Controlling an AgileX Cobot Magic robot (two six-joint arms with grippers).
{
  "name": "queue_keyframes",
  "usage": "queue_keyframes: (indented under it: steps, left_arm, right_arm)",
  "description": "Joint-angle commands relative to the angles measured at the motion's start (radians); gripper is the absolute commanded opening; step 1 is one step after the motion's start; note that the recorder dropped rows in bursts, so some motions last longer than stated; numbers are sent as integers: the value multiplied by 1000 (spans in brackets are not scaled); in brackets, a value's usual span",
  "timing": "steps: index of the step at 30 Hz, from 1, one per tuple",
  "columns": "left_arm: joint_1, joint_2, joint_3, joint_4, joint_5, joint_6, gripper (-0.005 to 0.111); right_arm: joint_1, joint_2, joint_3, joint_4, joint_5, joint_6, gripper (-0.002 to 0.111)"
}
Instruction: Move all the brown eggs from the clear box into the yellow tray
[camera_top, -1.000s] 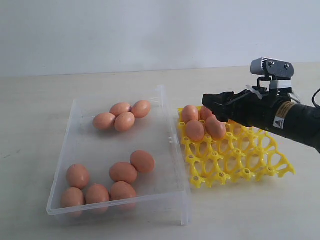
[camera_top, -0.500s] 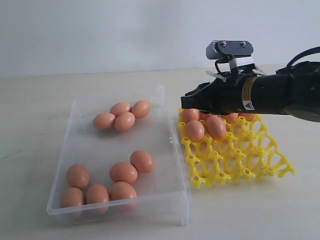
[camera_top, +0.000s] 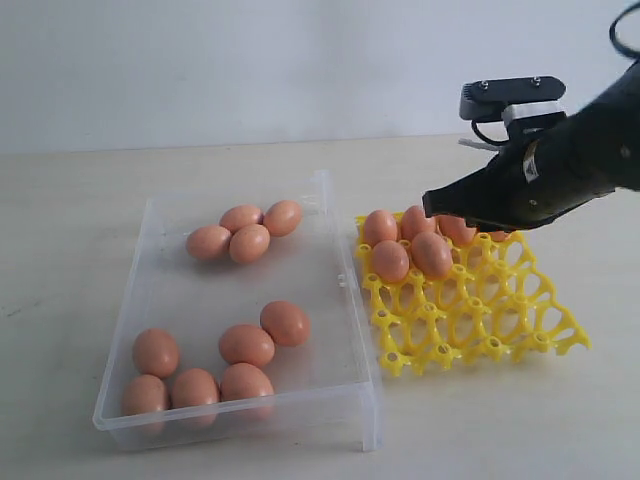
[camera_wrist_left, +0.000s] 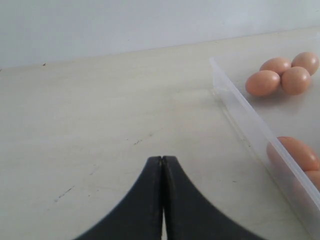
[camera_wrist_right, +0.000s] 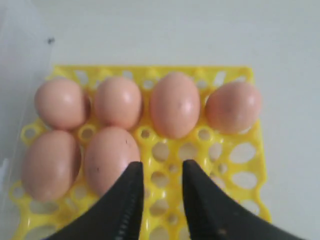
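The clear box (camera_top: 200, 300) holds several brown eggs (camera_top: 249, 243), one cluster at its back and another at its front (camera_top: 246, 344). Right of it lies the yellow tray (camera_top: 480, 310) with several eggs (camera_top: 432, 253) in its back cups. My right gripper (camera_top: 432, 206) hangs tilted above those eggs. In the right wrist view it (camera_wrist_right: 162, 167) is open over a bare cup of the tray (camera_wrist_right: 220, 165), beside an egg (camera_wrist_right: 107, 157), holding nothing. My left gripper (camera_wrist_left: 162, 159) is shut and empty over the table, beside the box wall (camera_wrist_left: 250, 125).
The pale table (camera_top: 80, 230) runs all round the box and tray, with a plain white wall behind. A small clasp (camera_top: 343, 283) sticks out of the box wall facing the tray.
My right arm has swung left over the tray's back eggs, then drawn back right and tilted nose-down. Its jaws stand narrower than before. No egg has moved.
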Motion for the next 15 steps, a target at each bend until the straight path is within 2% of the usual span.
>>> queue_keyframes:
  steps: [1,5,8,11,15]
  left_arm:
    - [-1,-6,-5,-4,-8,-3,0]
    - [-1,-6,-5,-4,-8,-3,0]
    - [-1,-6,-5,-4,-8,-3,0]
    - [-1,-6,-5,-4,-8,-3,0]
    - [-1,-6,-5,-4,-8,-3,0]
  right_arm:
    - [8,19,-162,369,343,-365,47]
    - [8,90,-339,420,514,-405,47]
    - [8,238,-531,420,736,-432,47]
    - [8,340,-608,409,809,-454,48]
    - [8,401,-661,346,772,-461,67]
